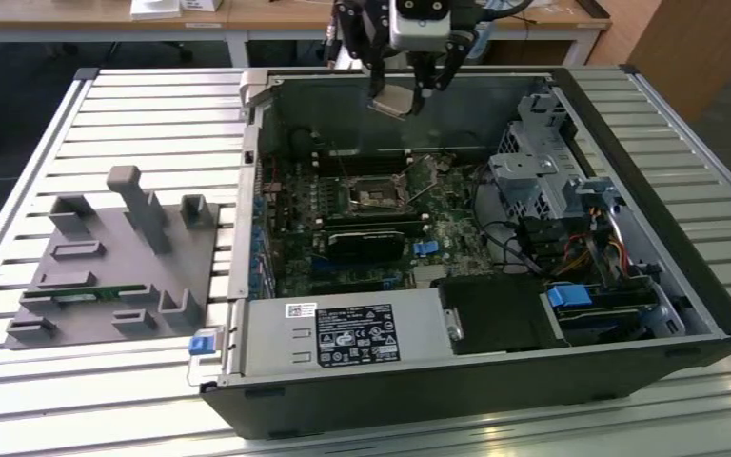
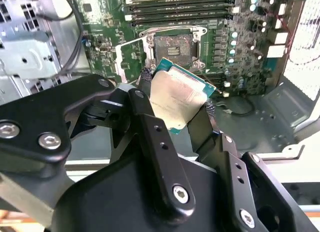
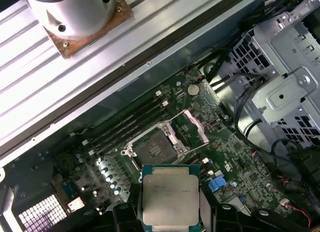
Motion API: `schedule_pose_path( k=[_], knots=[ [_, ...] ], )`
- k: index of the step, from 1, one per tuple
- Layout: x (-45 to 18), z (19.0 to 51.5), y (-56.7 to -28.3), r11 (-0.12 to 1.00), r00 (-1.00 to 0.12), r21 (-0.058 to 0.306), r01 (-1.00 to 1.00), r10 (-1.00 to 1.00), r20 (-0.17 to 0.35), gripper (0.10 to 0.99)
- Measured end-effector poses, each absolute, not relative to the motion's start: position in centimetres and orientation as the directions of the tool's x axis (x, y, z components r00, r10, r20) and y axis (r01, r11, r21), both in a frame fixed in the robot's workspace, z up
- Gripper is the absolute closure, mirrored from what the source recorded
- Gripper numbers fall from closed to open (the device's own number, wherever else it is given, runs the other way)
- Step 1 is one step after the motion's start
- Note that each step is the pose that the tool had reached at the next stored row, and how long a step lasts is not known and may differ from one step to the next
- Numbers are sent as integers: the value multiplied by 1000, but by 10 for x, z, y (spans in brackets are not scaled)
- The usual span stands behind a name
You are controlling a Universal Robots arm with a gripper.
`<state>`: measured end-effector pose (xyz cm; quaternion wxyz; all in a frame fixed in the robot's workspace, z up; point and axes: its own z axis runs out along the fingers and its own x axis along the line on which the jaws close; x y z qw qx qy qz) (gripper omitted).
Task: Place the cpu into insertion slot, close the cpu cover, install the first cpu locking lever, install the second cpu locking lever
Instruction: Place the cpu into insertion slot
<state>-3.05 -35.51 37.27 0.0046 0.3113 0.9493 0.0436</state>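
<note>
Gripper (image 1: 402, 93) clamped on chip (image 3: 170, 199) edges, high over the open case (image 1: 620, 314), well above socket (image 3: 154, 148); cover (image 3: 196, 126) flipped up. Chip looks tilted: I'd level it and square its corners to the socket.

A slatted metal table (image 1: 149, 114) with wooden desks (image 1: 289, 14) behind

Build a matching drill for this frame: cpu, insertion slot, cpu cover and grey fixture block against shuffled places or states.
Things
1. silver-grey square cpu
2. dark square insertion slot
3. thin silvery cpu cover frame
4. grey plastic fixture block

Places or states
A. swung open beside the slot
B. gripped by the end effector above the black computer case
C. empty, on the green circuit board
D. on the slatted metal table, outside the case

Pairs: 1-B, 2-C, 3-A, 4-D
</note>
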Motion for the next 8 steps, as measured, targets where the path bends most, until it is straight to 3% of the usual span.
schedule_pose_path(
  k=[8],
  knots=[
    [-31,370,-355,721,-725,86,688,689,18,545]
  ],
)
